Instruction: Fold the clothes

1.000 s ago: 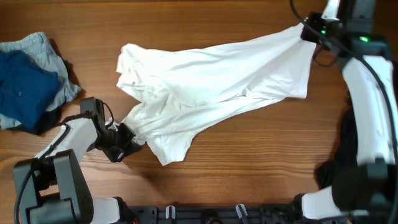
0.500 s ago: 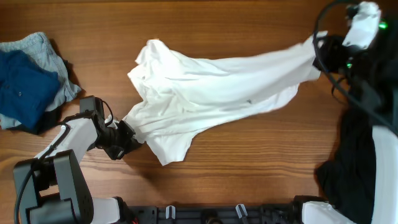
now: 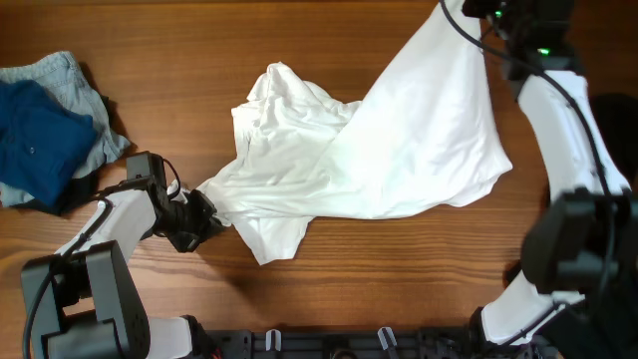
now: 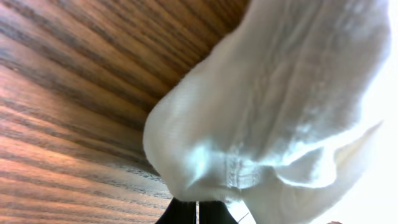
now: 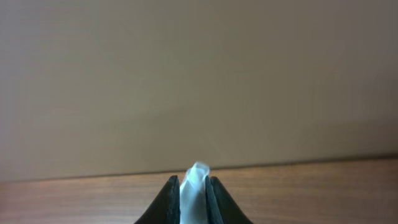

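- The left gripper (image 3: 202, 223) is held low over the brown wooden tabletop (image 3: 399, 284) at the near left, exactly where it was a second ago. It is clamped on a bunched corner of the white knitted cotton garment (image 3: 399, 150). In the left wrist view, ribbed cloth with a stitched hem wells out just above the fingertips.
- The body of the garment has been dragged toward the right. Its crumpled far-left end, which lay further left a second ago, is now heaped near the middle of the tabletop. The cloth is creased and doubled over itself there, but below, near the left gripper, it lies flat.
- The right half of the garment has been swung up and away. It now hangs as a broad, smoother sheet slanting down from the far right edge, with its lower hem trailing on the tabletop.
- The right gripper (image 5: 191, 186) has been raised to the far edge, closed on a narrow pinch of white cloth that stands up between its fingers.
- It is judged that the garment is only being stretched out and that no fold has been made yet.
- At the far left, a dark blue garment (image 3: 35, 140) is left lying on a pale grey one (image 3: 62, 72), well apart from the work.
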